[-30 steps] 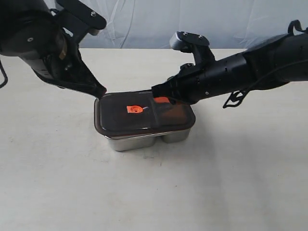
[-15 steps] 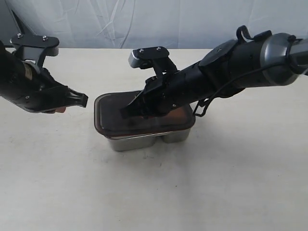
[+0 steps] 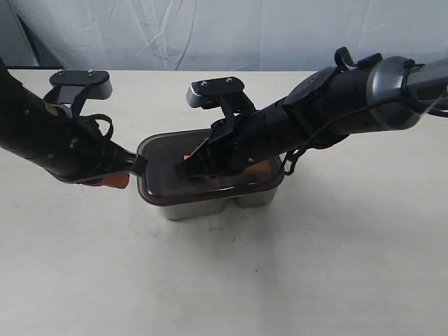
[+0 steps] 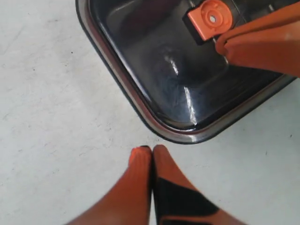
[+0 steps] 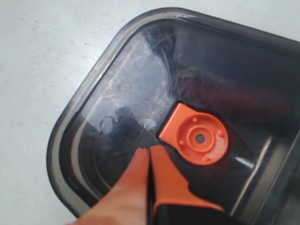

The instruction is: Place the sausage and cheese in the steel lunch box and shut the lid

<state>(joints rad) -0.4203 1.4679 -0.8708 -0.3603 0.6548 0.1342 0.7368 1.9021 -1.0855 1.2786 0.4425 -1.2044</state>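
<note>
The dark smoky lid lies on top of the steel lunch box at the table's middle. Its orange valve tab shows at the lid's centre. My right gripper is shut, its orange fingertips resting on the lid beside the tab. My left gripper is shut too, its tips over the table just off the lid's corner, not touching it. The sausage and the cheese are hidden under the dark lid.
The box stands on a pale table. A white cloth backdrop hangs behind. Both black arms lean in over the box from either side.
My left arm has swung in from the left, its tip now at the lid's left edge. My right gripper stays pressed on the lid's middle, shifted slightly.
</note>
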